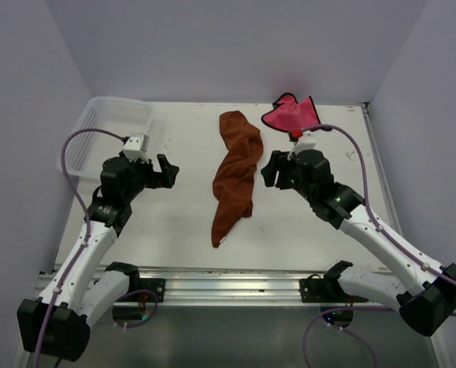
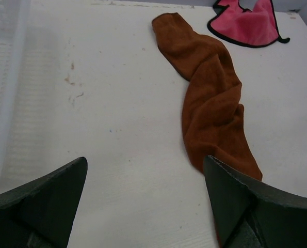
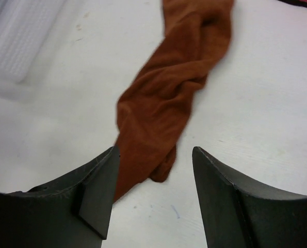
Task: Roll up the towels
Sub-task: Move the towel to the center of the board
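Orange-brown towel [image 1: 235, 176] lies twisted just ahead of the right tool [image 3: 153, 160], which is wide and empty like the left tool [image 2: 145, 170]. Rolling it unflattened risks a lopsided, loose bundle.

Bright, even light washes the white bench [image 1: 182, 230]; shadows are faint and soft. The top view is sharp; in the right wrist view the brown towel [image 3: 163, 98] blurs slightly, the basket [image 3: 19, 36] left of it more.
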Controlling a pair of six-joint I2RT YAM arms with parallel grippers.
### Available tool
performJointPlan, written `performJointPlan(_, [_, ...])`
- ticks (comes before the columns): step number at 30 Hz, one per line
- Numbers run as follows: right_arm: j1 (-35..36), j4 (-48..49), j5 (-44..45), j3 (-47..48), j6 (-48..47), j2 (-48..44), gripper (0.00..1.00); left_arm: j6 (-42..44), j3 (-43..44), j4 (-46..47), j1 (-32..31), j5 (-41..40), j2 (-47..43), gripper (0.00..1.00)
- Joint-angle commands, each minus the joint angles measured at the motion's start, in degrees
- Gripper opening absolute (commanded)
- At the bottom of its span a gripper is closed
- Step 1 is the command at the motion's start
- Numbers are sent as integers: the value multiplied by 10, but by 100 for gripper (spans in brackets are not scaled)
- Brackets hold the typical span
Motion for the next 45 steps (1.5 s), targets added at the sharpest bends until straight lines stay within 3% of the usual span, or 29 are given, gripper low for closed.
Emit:
performJointPlan(1, [-81,-52,40,-36,60,-4,62,25,12,29,-48,57,22,97])
performJointPlan(4, [-167,-39,-29,-86,89,-31,55,2,35,-49,-166,-38,47,96])
performJointPlan(7, [-220,-26,-84,-119,93,-43,54,-70,15,-85,-213,-36,39,93])
performJointPlan(10, [-241,-19,-105,-124,95,-38,54,-153,-41,-79,-270,-52,0,90])
performJointPlan(14, [-255,1,-145,-134,107,-24,54,-234,-104,-65,-370,-151,-16,87])
performJointPlan(19, [-269,11,-165,-141,113,-10,53,-244,-45,-101,-553,-301,117,86])
performJointPlan(23, [-275,9,-163,-149,108,-21,53,-228,102,-230,-647,-486,275,86])
performJointPlan(26, [-276,9,-155,-154,106,-29,53,-210,141,-251,-670,-498,360,85])
performJointPlan(29, [-276,6,-154,-154,105,-30,53,-206,137,-222,-670,-489,366,81])
performJointPlan(35, [-277,16,-162,-159,109,-26,53,-201,105,-170,-670,-464,357,59])
performJointPlan(45, [-278,23,-165,-164,115,-17,52,-184,65,-98,-646,-424,371,53])
